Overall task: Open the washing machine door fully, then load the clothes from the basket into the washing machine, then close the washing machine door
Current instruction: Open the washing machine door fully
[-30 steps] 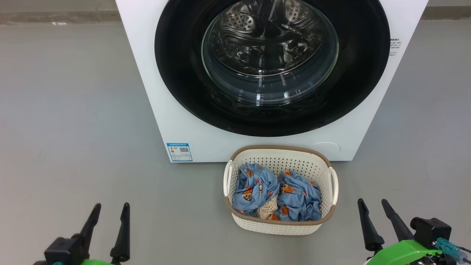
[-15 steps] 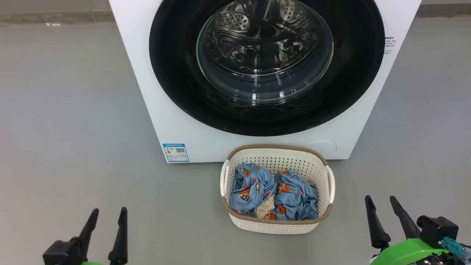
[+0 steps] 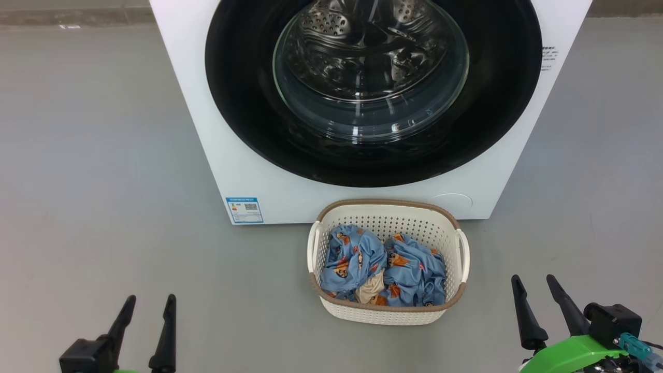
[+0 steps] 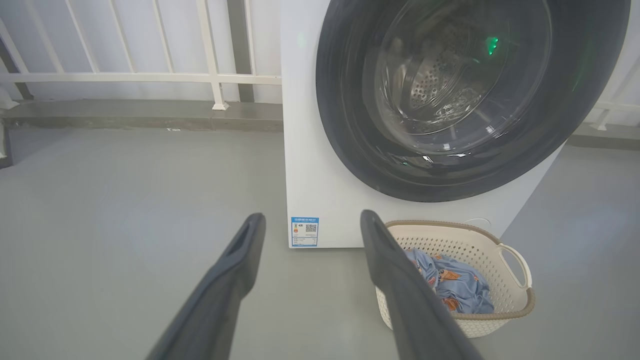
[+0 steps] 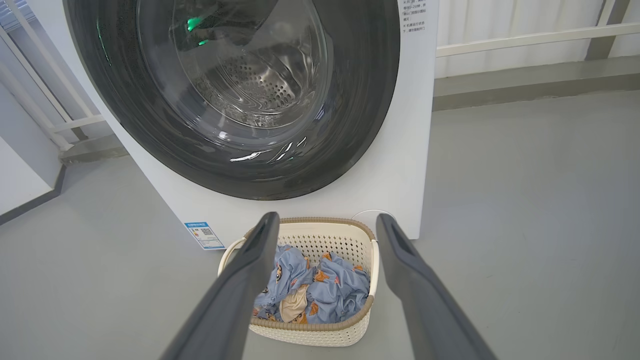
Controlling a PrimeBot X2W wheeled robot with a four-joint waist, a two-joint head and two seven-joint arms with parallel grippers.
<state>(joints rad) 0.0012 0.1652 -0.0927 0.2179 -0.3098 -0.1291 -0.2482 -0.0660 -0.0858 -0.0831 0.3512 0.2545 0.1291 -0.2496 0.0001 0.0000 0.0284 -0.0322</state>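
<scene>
1. In the head view, the washing machine stood on the grey floor. The washing machine door lay flat against its front, shut. The steel drum showed through the door's glass, and a blue label sat at the machine's lower left corner.
2. The basket stood on the floor just in front of the machine, below the door. It held the clothes, crumpled blue garments with a beige piece between them at the near side.
3. The left end effector was at the lower left, its fingers apart and holding nothing. The right end effector was at the lower right, likewise spread and empty. Both were well apart from the basket.
4. In the left wrist view, the two dark fingers were spread, with the label showing in the gap between their tips. The basket stood to the right, partly hidden behind the right finger. A white railing ran behind the machine.
5. In the right wrist view, the spread fingers framed the basket and the clothes, which lay beyond them on the floor. The shut door rose above them.
</scene>
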